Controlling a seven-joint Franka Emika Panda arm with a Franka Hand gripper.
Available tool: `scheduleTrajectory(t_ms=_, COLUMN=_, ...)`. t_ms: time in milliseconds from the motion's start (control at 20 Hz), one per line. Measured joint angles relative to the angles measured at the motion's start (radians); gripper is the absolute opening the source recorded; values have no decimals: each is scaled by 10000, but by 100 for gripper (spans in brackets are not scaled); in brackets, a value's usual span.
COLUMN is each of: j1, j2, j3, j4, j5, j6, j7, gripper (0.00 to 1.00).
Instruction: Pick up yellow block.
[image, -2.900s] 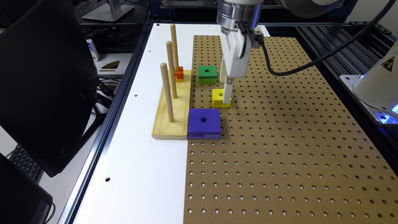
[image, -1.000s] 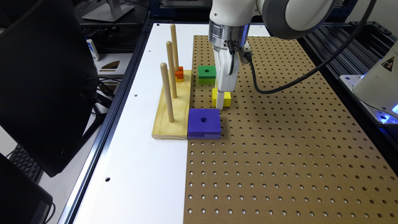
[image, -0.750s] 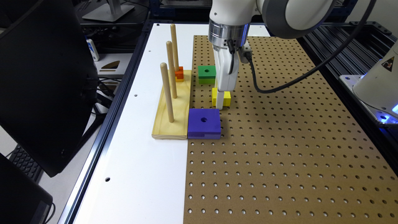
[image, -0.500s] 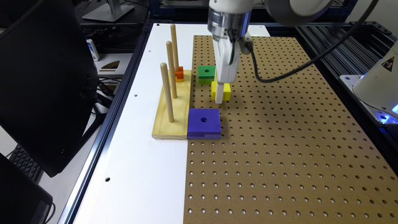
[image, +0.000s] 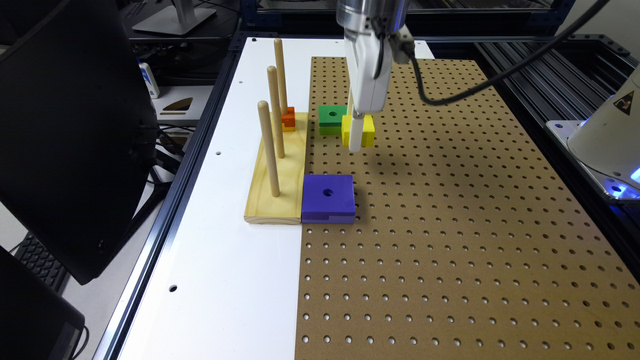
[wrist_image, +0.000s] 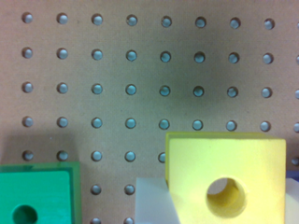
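Yellow block (image: 358, 130) is seen held in the gripper (image: 356, 134), apparently lifted clear of the brown pegboard (image: 450, 225), since a soft shadow is cast on the board just beside and below it in the exterior view. In the wrist view the block (wrist_image: 225, 179) is pressed against a white finger (wrist_image: 154, 201) on one side, and a sliver of what seems to be the other finger is glimpsed at the block's far edge; the fingers are thus judged to be closed down to the block's width, with the block clamped between them. The round hole in the block's middle is left uncovered.

For the lift to be done well, the grip should be kept firm and the rise kept straight up, so that the block is not twisted between the pads. Sideways drift is best avoided, because the green block (image: 332, 119) lies just beside the yellow one on the exterior view's left and could be knocked. Enough height should be gained before any travel, as the three upright pegs of the wooden stand (image: 276, 175) are near on that same side. The purple block (image: 328, 198) lies on the board well apart, against the stand's base, and is not judged to be a hindrance.
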Motion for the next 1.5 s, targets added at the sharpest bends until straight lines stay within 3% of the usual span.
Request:
scheduleTrajectory(t_ms=100, j1=0, j2=-260, j3=0, j4=-4, j5=0, j6=-281, j7=0, gripper=0)
scheduleTrajectory(t_ms=400, j1=0, j2=-504, j3=0, j4=-8, j5=0, j6=-443, j7=0, gripper=0)
scheduleTrajectory(t_ms=650, j1=0, j2=-1598, j3=1, j4=1, j5=3, j6=-1517, j7=0, gripper=0)
scheduleTrajectory(t_ms=1100, j1=0, j2=-2527, j3=1, j4=63, j5=3, j6=-2385, j7=1, gripper=0)
scheduleTrajectory(t_ms=1500, j1=0, j2=-2607, j3=2, j4=62, j5=4, j6=-2462, j7=1, gripper=0)
